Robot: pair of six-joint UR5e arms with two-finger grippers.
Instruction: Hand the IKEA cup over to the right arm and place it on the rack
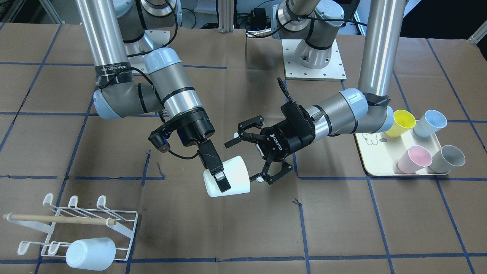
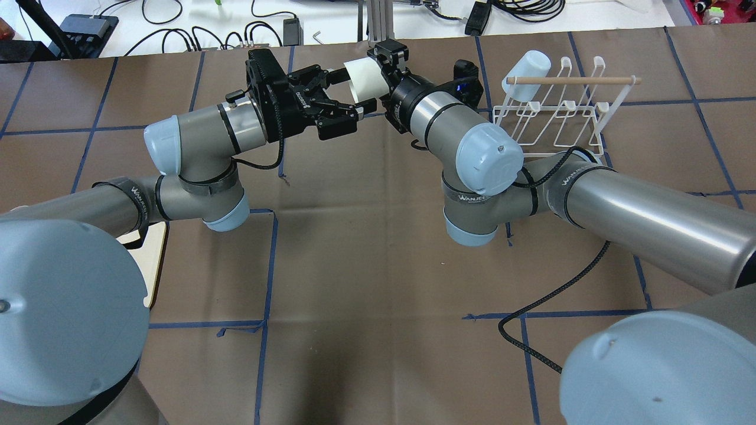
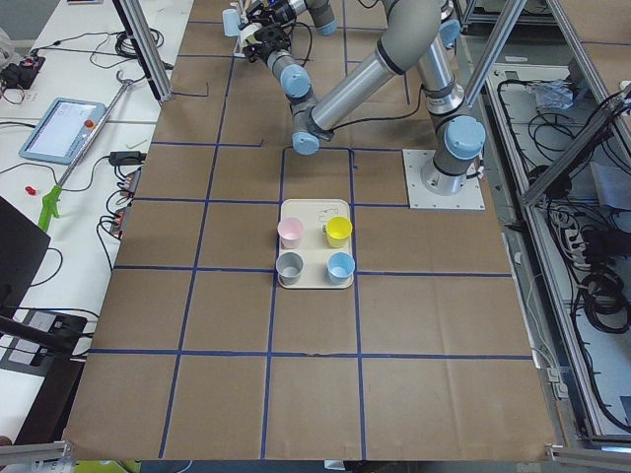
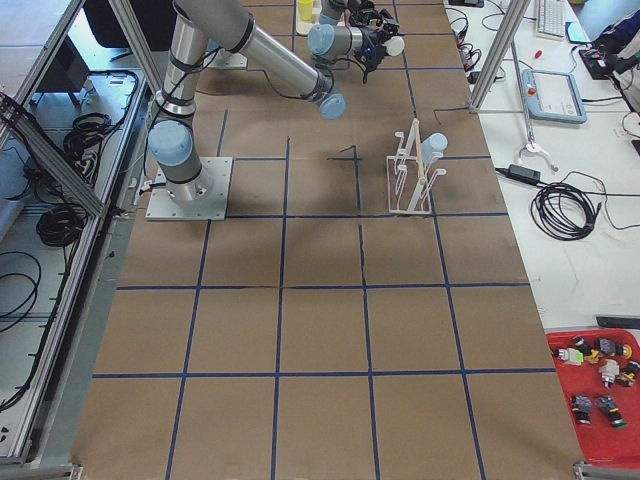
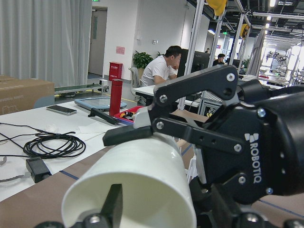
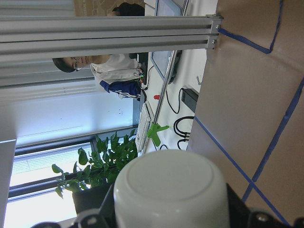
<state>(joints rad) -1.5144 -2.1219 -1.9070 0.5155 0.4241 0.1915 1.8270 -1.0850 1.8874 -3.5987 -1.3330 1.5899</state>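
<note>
Nearest: rack [image 1: 57,219] with a pale cup [image 1: 90,254] on its prongs. Mid-bench: IKEA cup [image 1: 232,173] on its side, off the bench, its wall pinched by the right pincer [image 1: 220,179]. Left pincer [image 1: 249,156] spread wide, just beside the cup. Farther back: tray [image 1: 374,167] with four coloured cups.

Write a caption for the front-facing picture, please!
The right fingers grip a white cup while the left fingers spread open beside it.

4 fixed, 2 wrist; cup [image 1: 237,175] shared
</note>
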